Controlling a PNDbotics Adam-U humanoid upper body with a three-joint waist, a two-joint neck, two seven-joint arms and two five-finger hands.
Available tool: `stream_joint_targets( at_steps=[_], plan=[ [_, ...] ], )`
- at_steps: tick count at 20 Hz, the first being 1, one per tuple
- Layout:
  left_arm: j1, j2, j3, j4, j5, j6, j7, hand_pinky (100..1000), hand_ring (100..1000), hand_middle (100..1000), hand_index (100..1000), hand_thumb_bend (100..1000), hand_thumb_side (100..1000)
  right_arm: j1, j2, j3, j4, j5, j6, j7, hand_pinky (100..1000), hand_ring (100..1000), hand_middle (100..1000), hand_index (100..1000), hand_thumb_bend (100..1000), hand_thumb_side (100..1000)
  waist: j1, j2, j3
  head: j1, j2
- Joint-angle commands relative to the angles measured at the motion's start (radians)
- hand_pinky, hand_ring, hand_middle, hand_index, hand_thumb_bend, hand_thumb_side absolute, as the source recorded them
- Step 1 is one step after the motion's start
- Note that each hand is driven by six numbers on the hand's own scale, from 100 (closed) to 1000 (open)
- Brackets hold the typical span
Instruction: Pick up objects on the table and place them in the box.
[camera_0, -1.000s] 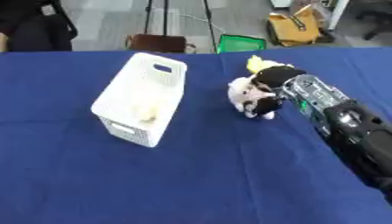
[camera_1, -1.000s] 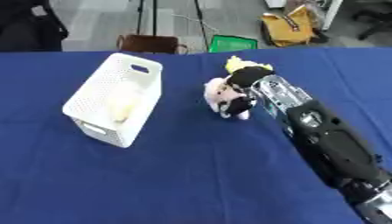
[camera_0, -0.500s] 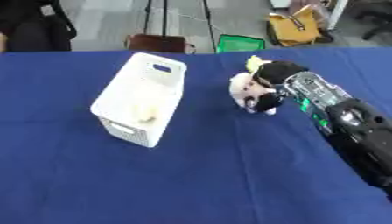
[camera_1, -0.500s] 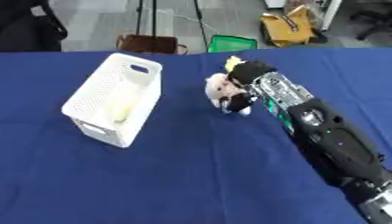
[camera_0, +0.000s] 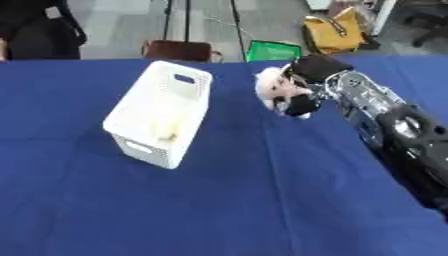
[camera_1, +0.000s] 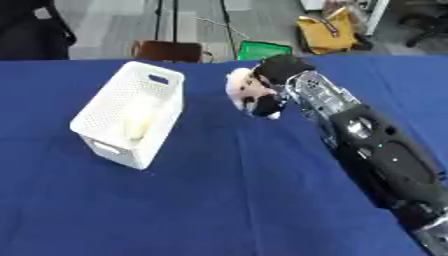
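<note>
My right hand (camera_0: 312, 70) is shut on a white and pink plush toy (camera_0: 282, 92) and holds it just above the blue table (camera_0: 219, 200), right of the box. The white perforated box (camera_0: 159, 119) stands left of centre with a pale yellow object (camera_0: 164, 131) lying inside it. The black and silver right arm (camera_1: 367, 145) reaches in from the lower right. My left hand shows in neither view.
Beyond the table's far edge are a brown bag (camera_0: 178, 50), a green item (camera_0: 272, 50) and a yellow bag (camera_0: 334, 34) on the floor. A dark-clothed person (camera_0: 33, 30) sits at the far left corner.
The right hand has lifted the plush toy off the table and carried it a little left toward the box. The yellow bit beside the toy no longer shows.
</note>
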Motion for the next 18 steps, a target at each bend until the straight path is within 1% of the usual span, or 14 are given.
stream_joint_targets(
  at_steps=[1,7,10,13,15,18],
  plan=[
    [-0.008,0.015,0.001,-0.014,0.002,-0.001,-0.003,732,698,712,695,100,541,-0.031,-0.039,-0.003,-0.067,-0.022,0.018,0.002,887,799,399,535,100,601,-0.001,-0.028,0.0,-0.001,0.005],
    [-0.006,0.017,0.0,-0.014,0.002,0.0,-0.003,732,699,712,695,100,541,-0.061,-0.048,0.004,-0.142,-0.041,0.034,0.021,885,792,389,523,100,606,-0.005,-0.032,0.0,-0.002,0.009],
    [-0.003,0.019,-0.001,-0.014,0.002,0.0,-0.005,732,699,712,695,100,541,-0.113,-0.031,0.008,-0.162,-0.041,0.031,0.029,885,789,383,516,100,614,-0.008,-0.037,0.004,-0.006,0.013],
    [-0.002,0.02,-0.002,-0.014,0.002,0.0,-0.005,732,699,713,695,100,542,-0.146,-0.014,0.01,-0.165,-0.037,0.025,0.035,885,787,378,510,100,616,-0.01,-0.04,0.006,-0.008,0.014],
    [-0.002,0.021,-0.004,-0.014,0.003,0.0,-0.008,732,699,713,695,100,550,-0.192,0.021,0.011,-0.156,-0.035,0.023,0.036,886,785,372,503,100,616,-0.013,-0.041,0.013,-0.013,0.014],
    [-0.004,0.02,-0.007,-0.014,0.006,-0.002,-0.01,732,699,713,695,100,541,-0.241,0.068,0.007,-0.129,-0.029,0.023,0.032,886,784,367,497,100,618,-0.017,-0.04,0.025,-0.019,0.013]
  ],
)
